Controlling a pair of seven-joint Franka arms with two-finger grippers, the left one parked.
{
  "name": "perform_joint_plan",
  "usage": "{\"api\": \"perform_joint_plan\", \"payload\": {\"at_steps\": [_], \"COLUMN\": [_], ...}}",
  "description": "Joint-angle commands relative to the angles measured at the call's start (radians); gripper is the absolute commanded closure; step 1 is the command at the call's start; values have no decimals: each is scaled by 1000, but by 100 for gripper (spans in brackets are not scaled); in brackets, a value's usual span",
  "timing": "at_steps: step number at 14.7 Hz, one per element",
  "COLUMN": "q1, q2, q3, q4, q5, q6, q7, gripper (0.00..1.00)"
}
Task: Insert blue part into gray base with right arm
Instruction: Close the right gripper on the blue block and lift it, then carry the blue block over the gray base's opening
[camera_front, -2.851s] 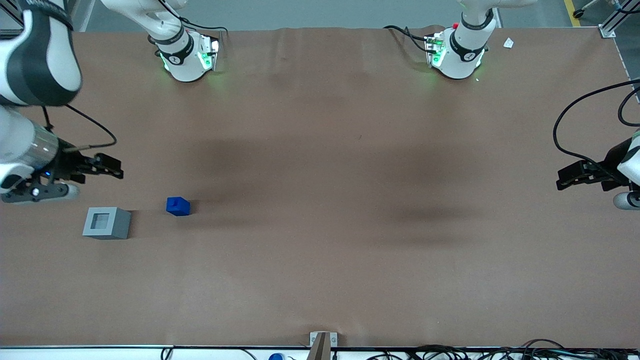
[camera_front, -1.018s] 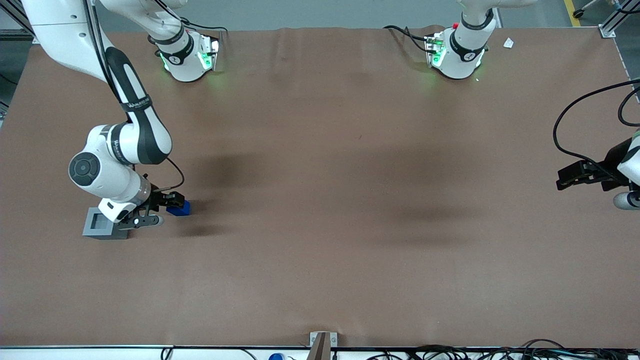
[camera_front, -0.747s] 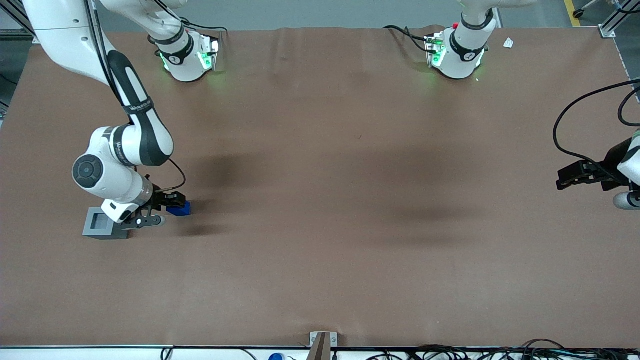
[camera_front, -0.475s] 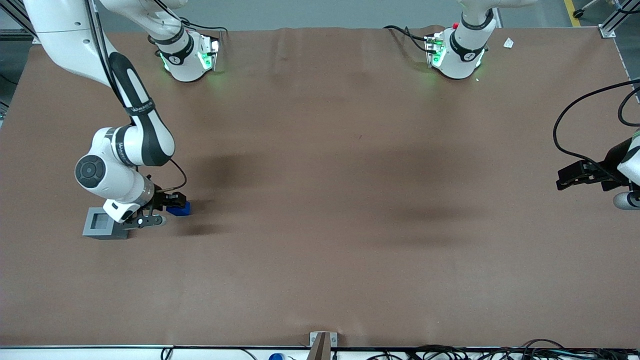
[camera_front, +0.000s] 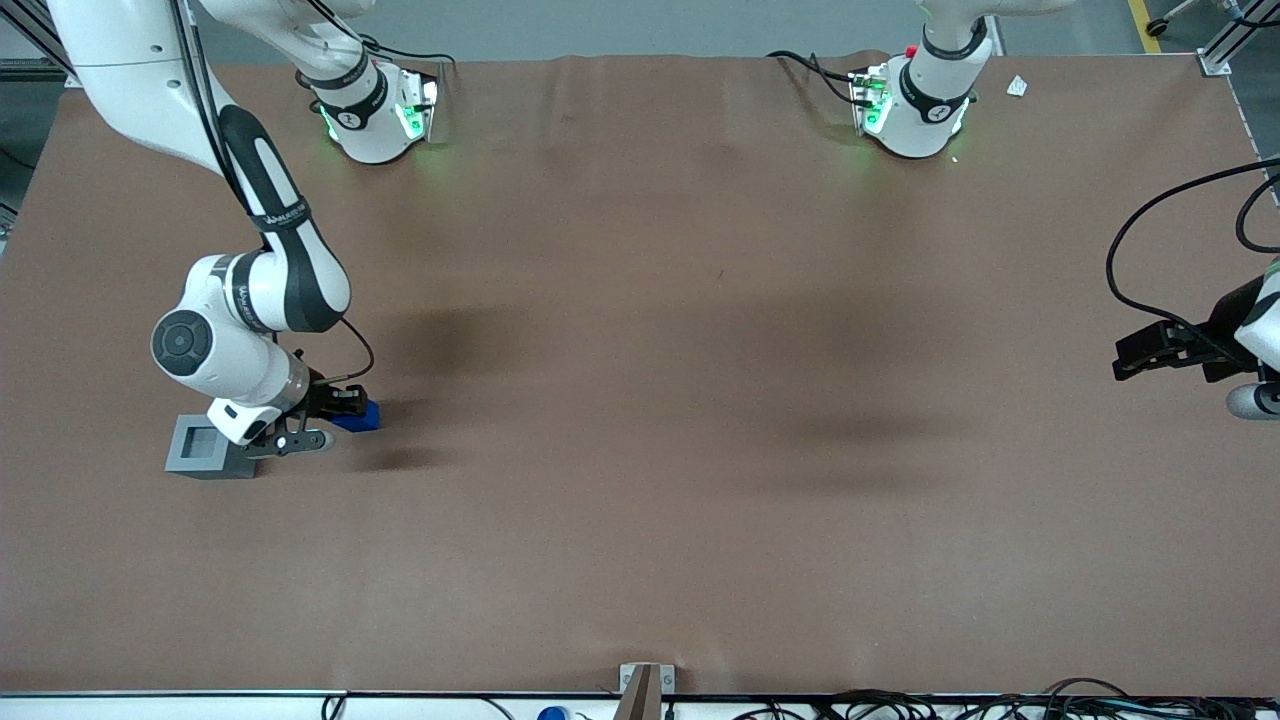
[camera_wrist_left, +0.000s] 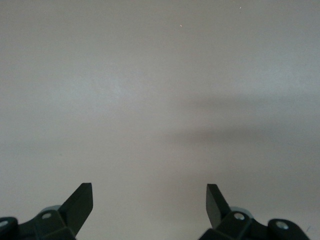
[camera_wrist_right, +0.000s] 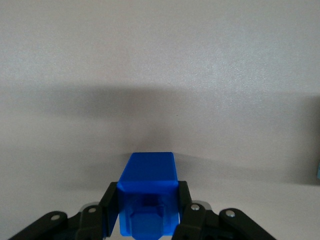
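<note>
Right arm (camera_front: 262, 300) low over tabletop (camera_front: 640, 480) at working arm's end. Gripper (camera_front: 345, 402) down at blue part (camera_front: 366, 414); jaws closed in against part's two sides (camera_wrist_right: 149, 200), apparently gripping it. Whether part has left tabletop, you can't tell from here. Gray base (camera_front: 200, 446) sits just beside, recess empty. Grasp about done; lift, carry over base, alignment, insertion all left for you.
</note>
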Motion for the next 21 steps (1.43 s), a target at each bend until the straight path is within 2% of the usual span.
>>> {"api": "perform_joint_plan", "payload": {"at_steps": [1,3,5,9,11,15,21], "q1": [0,-8,-27,-132,-191,-236,-291], "q2": [-2,-5,-21,-52,-49,-55,-51], "q3": [-1,-2,-6,-9,-10,-12,-10], "q4": [-18,-8,15,207,287,305,325], "q5": [14,14,14,2,0,-6,-89], "q6": [21,4,-20,-326,-393,-391,-381], "q7": [2,-2,-4,-60,-82,-93,-94], "gripper": [85,92,92,92,92,92,91]}}
